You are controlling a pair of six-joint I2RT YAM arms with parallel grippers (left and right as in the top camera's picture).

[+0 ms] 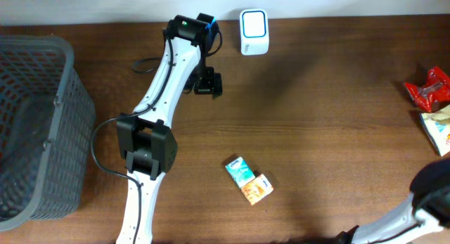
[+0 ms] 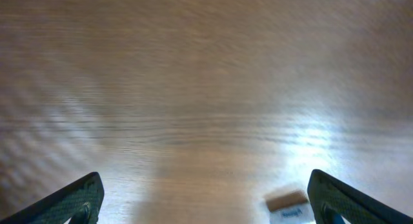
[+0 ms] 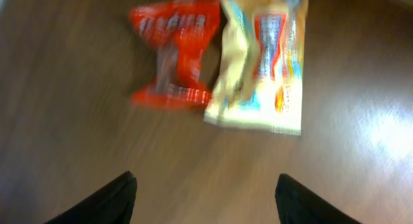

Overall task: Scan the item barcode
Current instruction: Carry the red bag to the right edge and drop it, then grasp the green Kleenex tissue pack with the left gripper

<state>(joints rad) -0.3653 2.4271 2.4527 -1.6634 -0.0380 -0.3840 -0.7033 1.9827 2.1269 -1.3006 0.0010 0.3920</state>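
One wooden bench [image 1: 316, 131] bears a white scanner [image 1: 253, 31]. Far to its left stands a grey basket [image 1: 35, 124]. The left pincer [image 2: 206, 201], beside the scanner, gapes wide and empty. The right pincer [image 3: 206, 198] does likewise, near a red packet [image 3: 171, 56] far right. The teal-orange carton [image 1: 248, 181] lies robot-side of the scanner, well apart.

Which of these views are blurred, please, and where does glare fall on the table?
Overhead: sharp and evenly lit. Left wrist: the grain of the table is motion-smeared, with a glare patch right of centre, and the small object at the lower edge is fuzzy. Right wrist: smeared too, the red packet and yellow packet unreadable, glare at the right edge.
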